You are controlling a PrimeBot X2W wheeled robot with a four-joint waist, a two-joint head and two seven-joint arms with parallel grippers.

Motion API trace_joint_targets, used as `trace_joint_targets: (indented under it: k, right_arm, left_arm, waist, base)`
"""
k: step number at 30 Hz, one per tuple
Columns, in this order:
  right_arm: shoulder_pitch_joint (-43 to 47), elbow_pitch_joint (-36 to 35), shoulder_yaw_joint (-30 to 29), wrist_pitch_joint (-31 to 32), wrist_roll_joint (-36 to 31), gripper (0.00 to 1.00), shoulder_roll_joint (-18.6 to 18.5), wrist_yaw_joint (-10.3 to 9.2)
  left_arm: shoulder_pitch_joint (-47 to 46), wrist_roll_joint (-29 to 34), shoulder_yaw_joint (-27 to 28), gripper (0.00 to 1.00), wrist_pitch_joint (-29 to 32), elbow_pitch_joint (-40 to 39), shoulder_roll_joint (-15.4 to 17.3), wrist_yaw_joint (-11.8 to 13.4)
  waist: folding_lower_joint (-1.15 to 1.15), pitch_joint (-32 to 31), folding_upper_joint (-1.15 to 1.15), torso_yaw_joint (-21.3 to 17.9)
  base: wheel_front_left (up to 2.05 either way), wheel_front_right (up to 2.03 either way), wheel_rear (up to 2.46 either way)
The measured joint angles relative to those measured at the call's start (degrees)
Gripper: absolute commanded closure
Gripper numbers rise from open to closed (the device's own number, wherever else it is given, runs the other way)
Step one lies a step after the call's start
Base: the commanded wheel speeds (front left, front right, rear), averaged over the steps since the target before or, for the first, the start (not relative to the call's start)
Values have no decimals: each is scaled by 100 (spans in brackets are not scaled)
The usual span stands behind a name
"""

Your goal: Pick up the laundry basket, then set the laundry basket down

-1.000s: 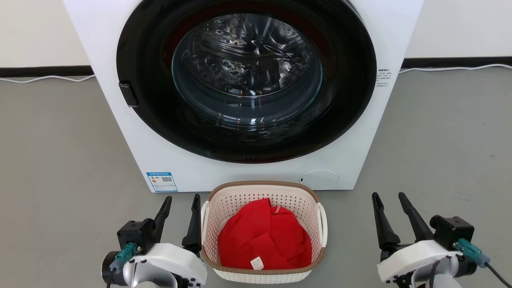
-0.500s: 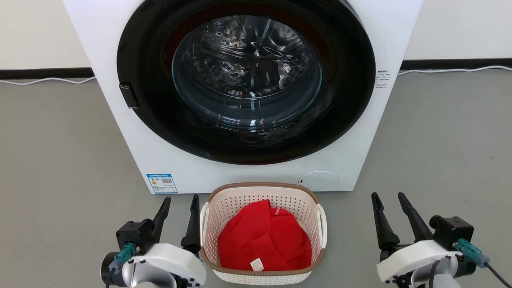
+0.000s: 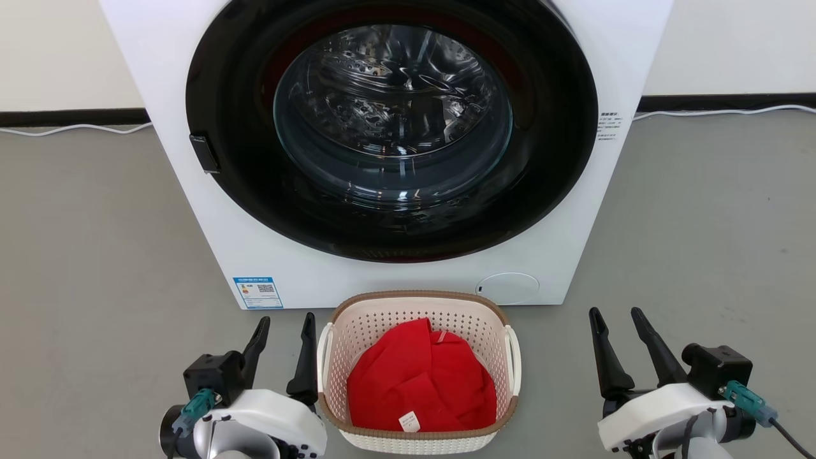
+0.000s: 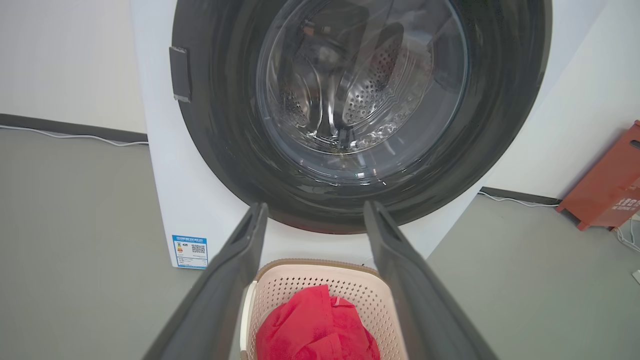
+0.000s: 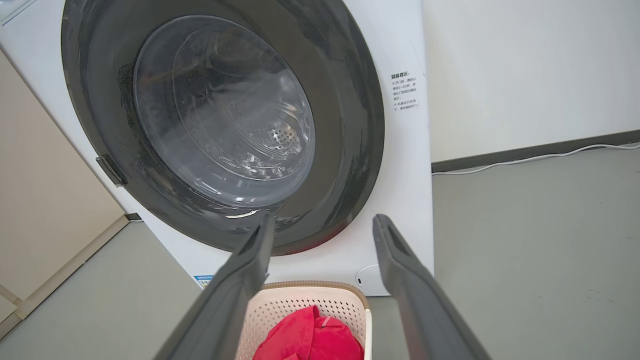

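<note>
Slight downward drift of both grippers in the head view since a second ago; basket unmoved.

- Laundry basket (image 3: 408, 313): cream, perforated, brown rim, standing on the grey floor (image 3: 95, 255). Not yet lifted. Holds a red cloth (image 3: 421, 382).
- Washer (image 3: 255, 255): directly behind the basket, door shut. The basket probably sits here to be handy for loading.
- Left gripper (image 3: 285, 319): just beside the basket's left handle (image 3: 322, 357), fingers spread apart, nothing held. Whether the inner finger touches the handle is unclear from this angle.
- Right gripper (image 3: 615, 311): well apart from the basket's right handle (image 3: 512, 357), fingers likewise spread and empty.
- Arrangement: the grippers flank the basket, likely so each can take a handle for a level lift. The right one has further to close in.
</note>
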State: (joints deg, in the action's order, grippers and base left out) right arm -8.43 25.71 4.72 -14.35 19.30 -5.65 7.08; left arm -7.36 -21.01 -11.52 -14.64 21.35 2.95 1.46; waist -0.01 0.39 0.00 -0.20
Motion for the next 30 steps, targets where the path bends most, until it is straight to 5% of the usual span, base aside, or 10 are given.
trace_joint_targets:
  k: [2,3,30]
  right_arm:
    - [0,0,2,0,0,0,1,0]
    - [2,11,3,0,0,100,2,-1]
    - [354,140,-171,364,1220,100,123,-1]
  left_arm:
    - [0,-11,1,0,0,20,-1,-19]
    - [1,-27,0,100,0,37,-1,-71]
    - [331,-1203,240,100,367,271,-31,-155]
  waist:
    - [0,3,0,6]
    - [0,3,0,9]
    - [2,-1,0,10]
  base:
    - [0,0,0]
    - [0,0,0]
    - [0,0,0]
